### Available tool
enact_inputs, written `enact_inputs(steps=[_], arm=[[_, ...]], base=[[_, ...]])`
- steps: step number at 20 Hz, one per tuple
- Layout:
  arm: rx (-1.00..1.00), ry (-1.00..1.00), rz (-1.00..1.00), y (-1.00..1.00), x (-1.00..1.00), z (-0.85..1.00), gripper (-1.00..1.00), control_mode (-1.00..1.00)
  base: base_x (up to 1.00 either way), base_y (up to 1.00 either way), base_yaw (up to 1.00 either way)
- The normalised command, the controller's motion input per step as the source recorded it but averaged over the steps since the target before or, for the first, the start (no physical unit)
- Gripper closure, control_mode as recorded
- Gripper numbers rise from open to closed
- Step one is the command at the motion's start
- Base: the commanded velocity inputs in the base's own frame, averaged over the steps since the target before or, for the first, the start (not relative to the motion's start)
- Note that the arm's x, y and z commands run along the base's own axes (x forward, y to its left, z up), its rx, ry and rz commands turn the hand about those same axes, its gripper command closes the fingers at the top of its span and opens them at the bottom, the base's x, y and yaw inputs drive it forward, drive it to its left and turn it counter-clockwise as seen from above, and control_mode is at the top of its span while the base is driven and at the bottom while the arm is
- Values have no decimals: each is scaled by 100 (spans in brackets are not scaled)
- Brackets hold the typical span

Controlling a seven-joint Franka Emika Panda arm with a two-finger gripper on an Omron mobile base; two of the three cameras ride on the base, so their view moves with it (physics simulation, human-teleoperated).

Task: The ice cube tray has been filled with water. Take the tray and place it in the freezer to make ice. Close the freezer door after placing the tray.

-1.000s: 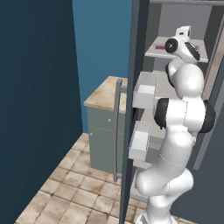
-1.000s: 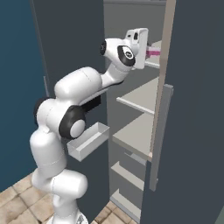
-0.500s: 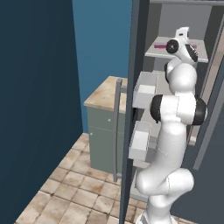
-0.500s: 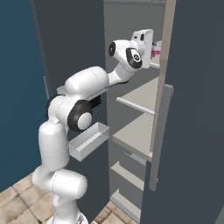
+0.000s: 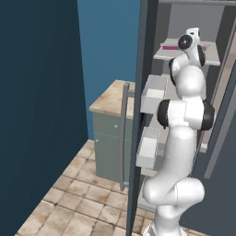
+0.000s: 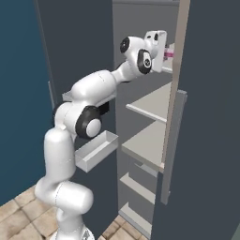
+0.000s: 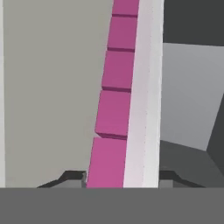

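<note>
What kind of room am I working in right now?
Most likely a kitchen: an open freezer with light grey shelves, a low cabinet with a stone-look countertop beside it, and a tiled floor.

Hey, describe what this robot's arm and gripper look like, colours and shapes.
A glossy white arm of rounded, bulbous segments, with black bands at the joints. The wrist ends in a boxy white hand with a dark round cap. The gripper has two small dark fingertips. No cables visible.

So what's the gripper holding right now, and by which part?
The gripper has its fingers either side of the ice cube tray, at the near end on its thin edge; whether it grips cannot be told.
</note>
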Motion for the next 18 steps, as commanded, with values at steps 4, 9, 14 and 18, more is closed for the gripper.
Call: enact_inputs(steps=[4,9,14,18], arm=[[0,14,4,0,2,-24,-100,-100],[0,10,0,10,-69,-47,-100,-100],[0,9,0,59,-100,-54,-100,-100],[-2,4,1,77,-95,-51,-100,-100]], base=[[0,0,0],[0,0,0],[0,0,0],[0,0,0]])
